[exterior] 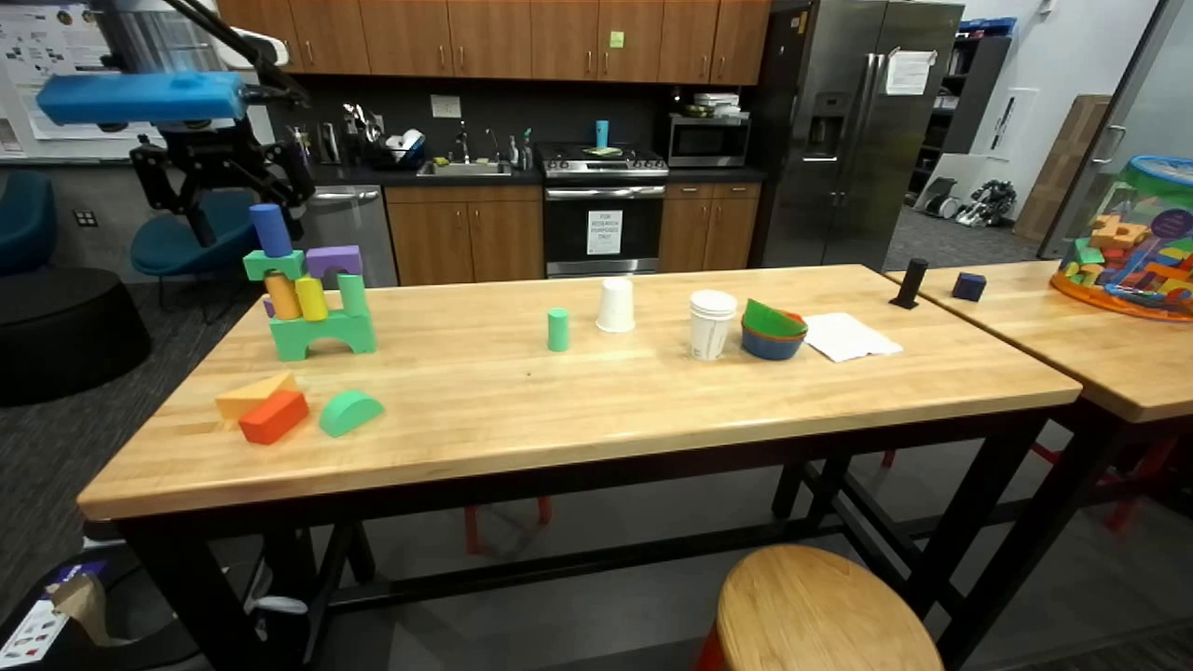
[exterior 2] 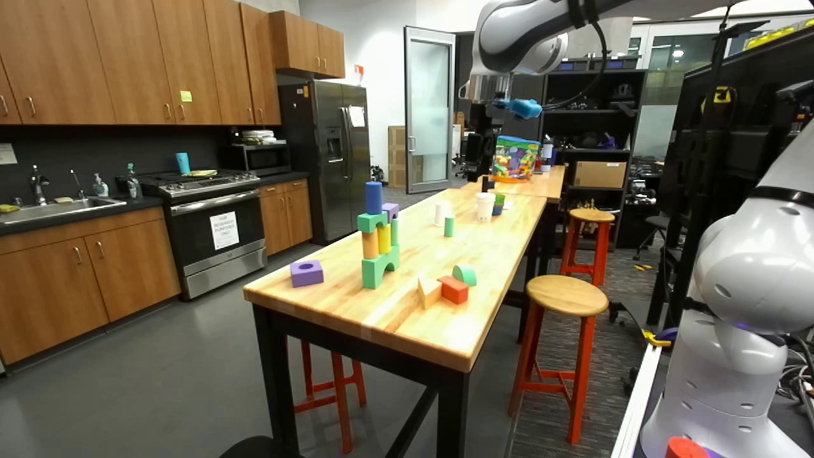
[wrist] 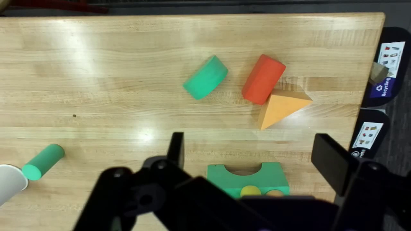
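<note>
One long wooden tabletop [exterior: 522,410] carries the cups and loose blocks. Second table [exterior: 1109,359] off its end, bin of colored blocks [exterior: 1132,240] on it. Gripper [wrist: 252,155] next: raised above the tabletop, fingers [wrist: 334,163] spread wide apart, gap showing to the block tower [exterior 2: 385,240], its closest thing. Tower stands upright near one end of the tabletop: green arch base [exterior: 322,329] at the bottom, orange cylinder [exterior: 283,296] and yellow cylinder [exterior: 311,298] standing on it, small green arch [exterior: 273,265] and purple arch [exterior: 334,255] above, blue cylinder [exterior: 270,230] upright on top. White cup stack [exterior: 711,324] and nested bowls [exterior: 772,345] side by side farther along; single white cup [exterior: 615,306] upside down near them. Purple block with a hole [exterior 2: 306,277] lies near the tower, by the tabletop's edge. Orange wedge [wrist: 284,106] and red block [wrist: 264,79] just beside each other, can't tell if touching. Green half-round [wrist: 206,78] near the red block, apart. Green cylinder [exterior: 557,330] upright, near the upside-down cup.
</note>
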`<state>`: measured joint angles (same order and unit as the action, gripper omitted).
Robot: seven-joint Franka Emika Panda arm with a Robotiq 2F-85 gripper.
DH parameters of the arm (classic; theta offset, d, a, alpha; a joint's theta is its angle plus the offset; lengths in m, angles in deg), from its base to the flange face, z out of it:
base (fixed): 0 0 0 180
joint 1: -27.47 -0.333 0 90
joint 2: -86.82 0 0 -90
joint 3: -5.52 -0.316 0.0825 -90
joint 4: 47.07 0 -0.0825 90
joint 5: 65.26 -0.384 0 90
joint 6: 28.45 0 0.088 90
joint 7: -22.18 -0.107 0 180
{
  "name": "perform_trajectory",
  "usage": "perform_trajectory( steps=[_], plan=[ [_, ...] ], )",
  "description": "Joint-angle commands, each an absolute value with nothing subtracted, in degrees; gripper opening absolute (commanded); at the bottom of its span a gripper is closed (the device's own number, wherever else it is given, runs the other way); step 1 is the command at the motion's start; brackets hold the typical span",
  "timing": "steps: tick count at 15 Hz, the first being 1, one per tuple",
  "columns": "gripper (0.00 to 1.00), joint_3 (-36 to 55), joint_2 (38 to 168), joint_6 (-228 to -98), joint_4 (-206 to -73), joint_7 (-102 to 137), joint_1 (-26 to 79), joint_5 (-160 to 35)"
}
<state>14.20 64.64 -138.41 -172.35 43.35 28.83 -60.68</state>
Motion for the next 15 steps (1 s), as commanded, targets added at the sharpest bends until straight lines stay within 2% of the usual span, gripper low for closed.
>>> perform_trajectory(
  steps=[1, 6, 15],
  plan=[
    [1.00, 13.96, 64.68, -138.30, -172.25, 43.44, 29.11, -60.80],
    [1.00, 14.40, 70.22, -144.92, -172.89, 40.74, 31.25, -57.39],
    [1.00, 15.74, 84.12, -157.61, -163.82, 32.17, 36.74, -55.36]
  ],
)
